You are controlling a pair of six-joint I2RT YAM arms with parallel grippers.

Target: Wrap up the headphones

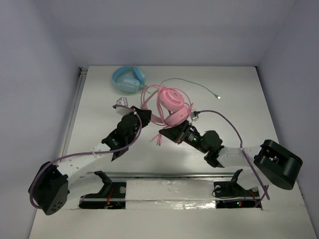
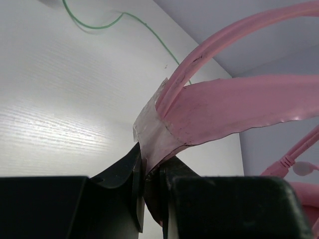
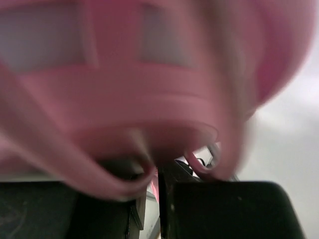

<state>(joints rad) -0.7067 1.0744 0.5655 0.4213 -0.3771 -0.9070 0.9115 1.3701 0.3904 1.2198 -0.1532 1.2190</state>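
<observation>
headphones [image 1: 172,102] pinched in left pincer [image 2: 149,172], in right pincer [image 3: 155,179]

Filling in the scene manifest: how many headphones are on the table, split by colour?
Pink headphones: 1
Light blue headphones: 1
Total: 2

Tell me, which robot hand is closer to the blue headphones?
Left. The left gripper is just on the robot's side of the blue headphones, slightly to the right. The right gripper is farther off, on the near side of the pink headphones.
</observation>
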